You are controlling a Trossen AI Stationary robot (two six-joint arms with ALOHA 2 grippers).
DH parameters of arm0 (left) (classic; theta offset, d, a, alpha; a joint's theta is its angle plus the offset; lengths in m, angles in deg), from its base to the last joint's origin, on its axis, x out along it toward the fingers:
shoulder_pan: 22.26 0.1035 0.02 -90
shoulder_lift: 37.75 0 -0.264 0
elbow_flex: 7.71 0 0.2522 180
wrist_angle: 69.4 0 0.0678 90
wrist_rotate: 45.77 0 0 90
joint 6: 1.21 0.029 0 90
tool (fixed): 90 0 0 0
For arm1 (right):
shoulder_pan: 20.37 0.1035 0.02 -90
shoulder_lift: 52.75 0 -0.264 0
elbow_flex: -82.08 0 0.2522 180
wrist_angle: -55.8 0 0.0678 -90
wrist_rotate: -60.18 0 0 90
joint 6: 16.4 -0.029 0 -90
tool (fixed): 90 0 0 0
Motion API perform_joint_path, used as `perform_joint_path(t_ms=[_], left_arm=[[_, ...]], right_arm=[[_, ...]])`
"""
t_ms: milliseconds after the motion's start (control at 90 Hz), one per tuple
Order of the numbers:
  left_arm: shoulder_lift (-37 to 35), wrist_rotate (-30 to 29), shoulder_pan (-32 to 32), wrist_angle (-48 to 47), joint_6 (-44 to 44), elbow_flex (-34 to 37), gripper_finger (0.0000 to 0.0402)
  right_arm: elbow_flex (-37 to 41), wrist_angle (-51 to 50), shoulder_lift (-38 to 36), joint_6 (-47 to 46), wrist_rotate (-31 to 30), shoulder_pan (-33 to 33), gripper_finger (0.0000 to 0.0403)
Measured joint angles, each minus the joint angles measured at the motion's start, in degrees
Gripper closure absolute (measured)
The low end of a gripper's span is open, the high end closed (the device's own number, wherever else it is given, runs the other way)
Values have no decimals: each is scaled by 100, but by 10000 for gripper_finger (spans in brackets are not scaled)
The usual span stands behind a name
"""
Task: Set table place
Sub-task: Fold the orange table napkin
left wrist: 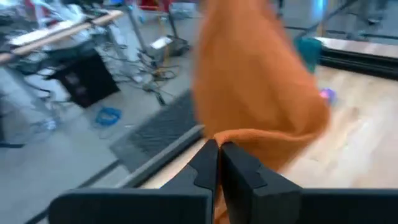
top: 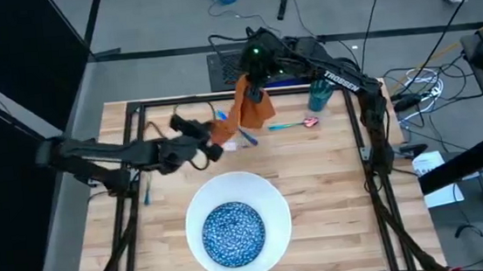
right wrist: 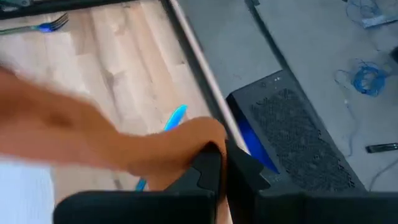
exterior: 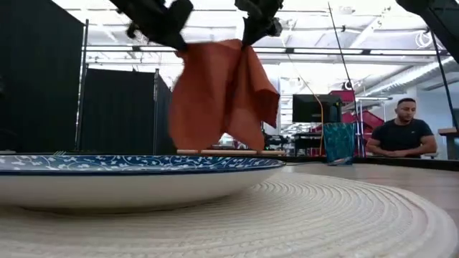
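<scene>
The orange napkin (top: 248, 110) hangs in the air over the far middle of the table (top: 332, 171), held between my two grippers. My left gripper (top: 217, 141) is shut on the napkin's lower left end. My right gripper (top: 257, 89) is shut on its top, nearer the far edge. In the low view the cloth (exterior: 222, 93) droops between the two grippers. The white placemat (top: 275, 201) with the blue patterned plate on it rests at the near middle. The teal cup (top: 319, 94) stands at the far right. My left gripper pinches a folded edge of the napkin (left wrist: 231, 136) between its two shut fingers, reaching in level from the table's left. The cloth rises and billows slack beyond the fingers, clear of the table. My right gripper pinches an upper corner of the napkin (right wrist: 198, 134) between its two shut fingers, coming from above and pointing down. The cloth hangs slack below it (exterior: 247, 50), off the tabletop.
A spoon (top: 291, 124) lies left of the cup. A light-blue fork (top: 147, 193) lies near the left rail, and more blue cutlery (right wrist: 176, 116) lies under the napkin. A black box (top: 227, 66) sits beyond the far rail. A person (exterior: 404, 133) sits behind the table.
</scene>
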Motion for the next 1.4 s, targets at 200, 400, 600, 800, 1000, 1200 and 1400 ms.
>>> perform_joint_path(t_ms=[200, 400, 600, 800, 1000, 1200, 1400], left_arm=[[-543, -445, 9, -583, 21, 0, 401], [-633, -465, 9, -625, 156, 0, 401], [-675, -707, 9, -901, 309, 0, 401], [-832, -1042, 28, -1476, 269, 2, 401], [-898, -837, 473, -1425, 452, 2, 401], [-531, -561, 1014, -1396, 752, 92, 401], [-419, -264, 1434, -1318, 1054, 92, 401]], right_arm=[[0, -249, 0, -74, 601, 24, 403], [2, -328, 75, -307, 1218, 36, 403], [2, -703, 228, -326, 1400, 97, 403], [4, -868, 389, -157, 1486, 173, 403], [2, -570, 476, 459, 1274, -89, 403], [0, -206, 799, 1435, 392, -129, 403], [0, -214, 877, 1722, 316, -264, 403]])
